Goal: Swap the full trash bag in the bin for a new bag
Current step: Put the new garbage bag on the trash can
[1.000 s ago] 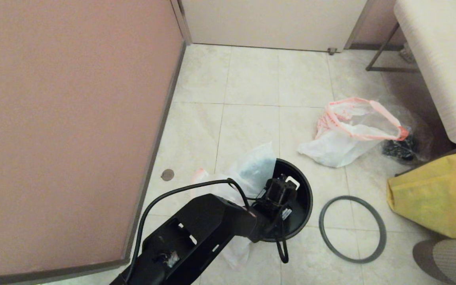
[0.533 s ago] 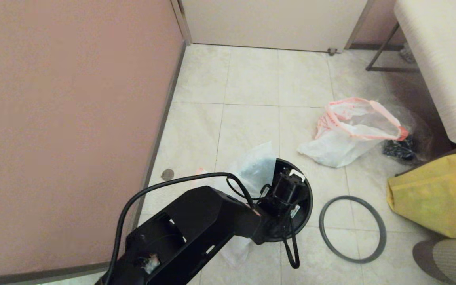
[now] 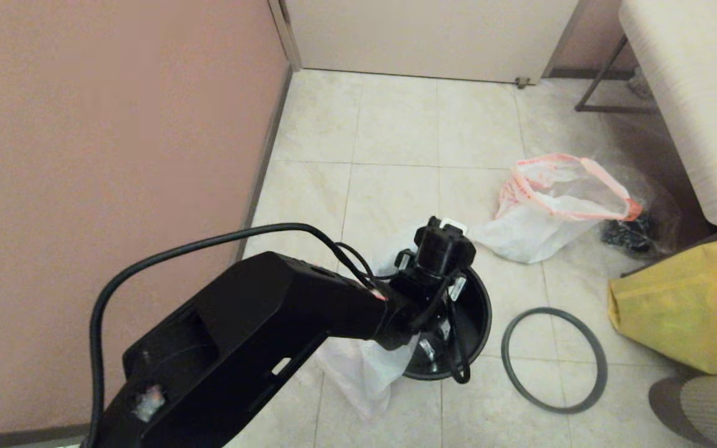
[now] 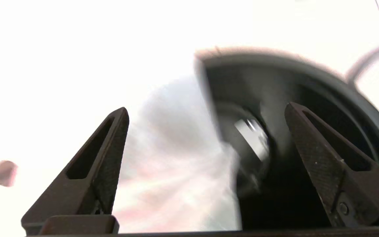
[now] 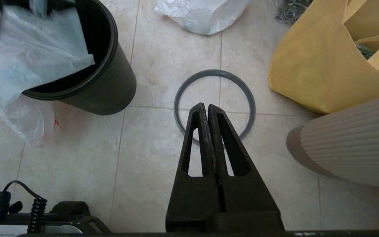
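Black bin [image 3: 467, 323] below my left gripper [image 4: 206, 112], jaws wide, empty (new bag [image 3: 358, 367] draped over its rim).

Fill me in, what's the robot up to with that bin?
It's swapping bags. The left gripper hangs over the black bin, jaws open and holding nothing. A limp white bag is draped over the bin's rim. The grey hoop lies on the floor beside it, and the full bag sits farther off. The right gripper is parked, shut.

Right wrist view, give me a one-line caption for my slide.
Shut right gripper hangs over the grey hoop on the floor, between the black bin and a yellow bag.
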